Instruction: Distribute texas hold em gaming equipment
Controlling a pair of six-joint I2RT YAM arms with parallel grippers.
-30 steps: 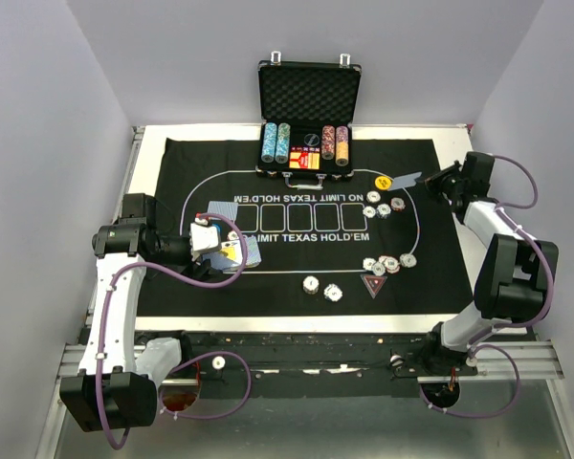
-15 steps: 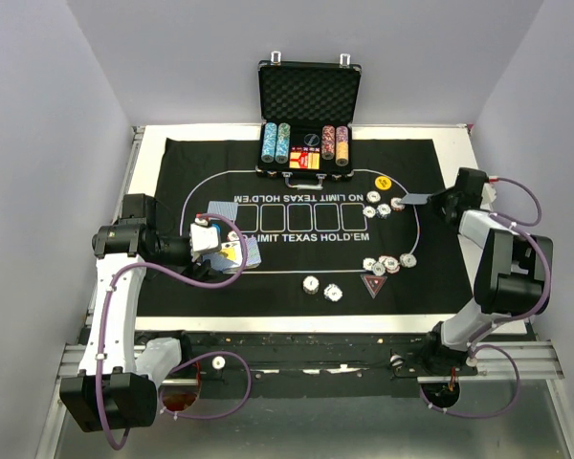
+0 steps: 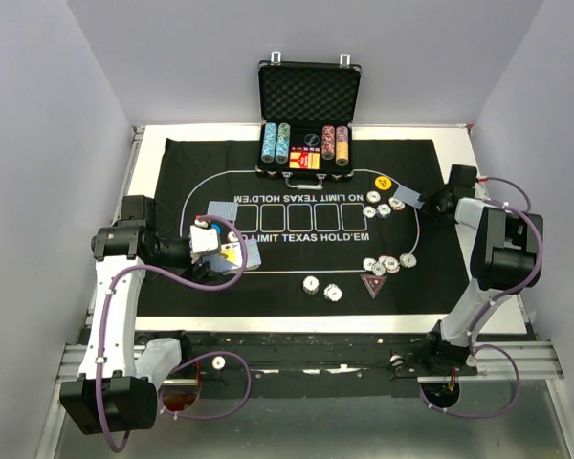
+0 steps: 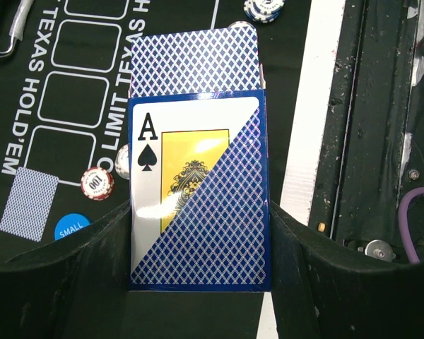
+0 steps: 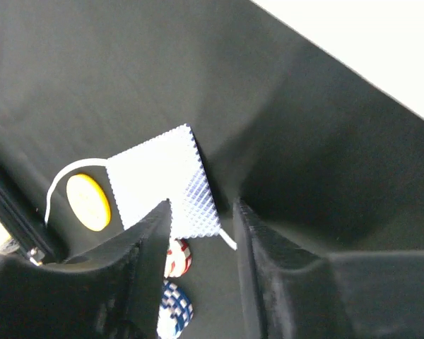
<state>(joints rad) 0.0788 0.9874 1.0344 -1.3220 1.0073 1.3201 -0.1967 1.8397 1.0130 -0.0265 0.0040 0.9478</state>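
Left hand [image 4: 199, 219] clamps the card box [image 4: 191, 169]; right hand [image 5: 201, 206] stands partly open beside a card [image 5: 159, 176].

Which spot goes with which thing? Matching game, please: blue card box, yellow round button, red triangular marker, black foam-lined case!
1 blue card box
2 yellow round button
3 red triangular marker
4 black foam-lined case

A lid open, far edge
B in left gripper
C beside striped chips, near side
D beside loose blue-backed card

Pairs: 1-B, 2-D, 3-C, 4-A

Soft even light; glare whitens the card [image 5: 152, 180], foreground blurred.
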